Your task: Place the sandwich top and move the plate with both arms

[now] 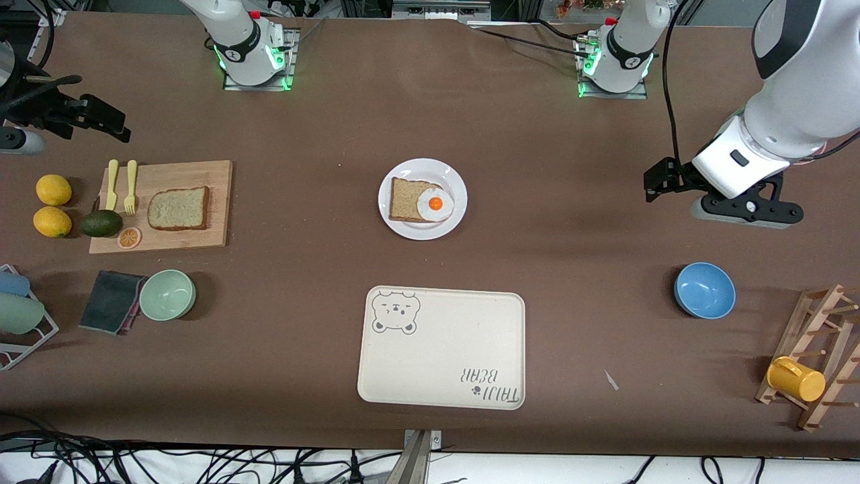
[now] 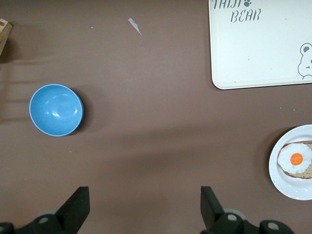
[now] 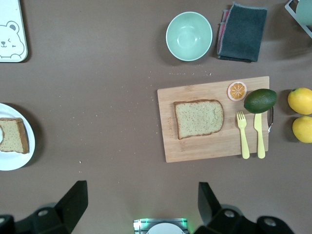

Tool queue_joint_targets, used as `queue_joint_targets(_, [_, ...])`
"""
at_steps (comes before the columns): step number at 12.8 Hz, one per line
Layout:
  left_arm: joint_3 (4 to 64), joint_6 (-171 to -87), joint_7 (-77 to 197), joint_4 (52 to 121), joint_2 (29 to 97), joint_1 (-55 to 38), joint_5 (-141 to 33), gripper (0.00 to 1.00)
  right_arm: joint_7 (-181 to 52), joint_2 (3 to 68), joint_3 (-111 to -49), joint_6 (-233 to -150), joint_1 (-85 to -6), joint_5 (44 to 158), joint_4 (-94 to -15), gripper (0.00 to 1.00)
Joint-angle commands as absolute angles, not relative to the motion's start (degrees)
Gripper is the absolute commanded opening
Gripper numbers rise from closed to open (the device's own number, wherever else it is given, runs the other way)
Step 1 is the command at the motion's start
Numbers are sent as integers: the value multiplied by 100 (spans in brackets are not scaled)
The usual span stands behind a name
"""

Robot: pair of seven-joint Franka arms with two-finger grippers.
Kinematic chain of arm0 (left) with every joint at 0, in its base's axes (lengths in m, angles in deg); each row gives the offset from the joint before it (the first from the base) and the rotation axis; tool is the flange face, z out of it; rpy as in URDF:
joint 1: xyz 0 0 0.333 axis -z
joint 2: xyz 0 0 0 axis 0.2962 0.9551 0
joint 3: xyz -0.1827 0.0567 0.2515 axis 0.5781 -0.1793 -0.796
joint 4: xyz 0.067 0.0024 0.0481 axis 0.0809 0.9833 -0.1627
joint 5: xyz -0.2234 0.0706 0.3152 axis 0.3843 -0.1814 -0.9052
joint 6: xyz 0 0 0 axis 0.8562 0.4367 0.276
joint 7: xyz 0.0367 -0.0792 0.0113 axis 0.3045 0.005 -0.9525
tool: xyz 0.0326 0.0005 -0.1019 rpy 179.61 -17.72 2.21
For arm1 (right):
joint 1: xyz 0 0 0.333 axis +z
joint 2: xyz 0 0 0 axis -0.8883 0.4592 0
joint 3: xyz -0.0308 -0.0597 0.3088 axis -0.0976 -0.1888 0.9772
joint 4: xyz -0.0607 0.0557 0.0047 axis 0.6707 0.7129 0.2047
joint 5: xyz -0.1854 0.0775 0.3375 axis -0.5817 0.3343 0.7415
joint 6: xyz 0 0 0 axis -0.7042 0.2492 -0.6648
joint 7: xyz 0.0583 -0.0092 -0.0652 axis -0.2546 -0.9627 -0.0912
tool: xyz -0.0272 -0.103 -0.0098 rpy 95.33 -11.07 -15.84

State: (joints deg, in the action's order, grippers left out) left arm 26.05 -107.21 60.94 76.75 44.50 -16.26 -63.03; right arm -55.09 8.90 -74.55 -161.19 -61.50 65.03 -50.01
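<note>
The sandwich top (image 1: 178, 208), a pale speckled slice, lies on a wooden cutting board (image 1: 201, 175) toward the right arm's end of the table; it also shows in the right wrist view (image 3: 199, 118). The white plate (image 1: 420, 230) sits mid-table and carries a darker bread slice (image 1: 403, 199) with a fried egg (image 1: 435, 204). My right gripper (image 1: 111, 124) hangs open and empty in the air beside the board; in its own view the gripper (image 3: 141, 204) looks down on the board and the table around it. Above the table near the blue bowl, my left gripper (image 1: 665, 176) (image 2: 145, 209) is open and holds nothing.
A cream bear-print tray (image 1: 443, 349) lies nearer the camera than the plate. A blue bowl (image 1: 704, 290) and a wooden rack with a yellow cup (image 1: 796, 378) stand at the left arm's end. Green bowl (image 1: 167, 294), dark cloth (image 1: 111, 301) and two lemons (image 1: 52, 205) surround the board; avocado, fork and knife lie on it.
</note>
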Motion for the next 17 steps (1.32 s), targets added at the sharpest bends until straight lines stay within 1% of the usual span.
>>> queue_joint_targets(1, [2641,-10608,6138,7573,4454,-1670,-6477,100,-5546,814,-7452,-16137,-6152,6484,-5091,100])
queue_joint_targets(17, [2685,-10520,6120,7573,4454,-1723,-6468,100,-5581,814,-7452,-16172,-6152,6475,-5101,100])
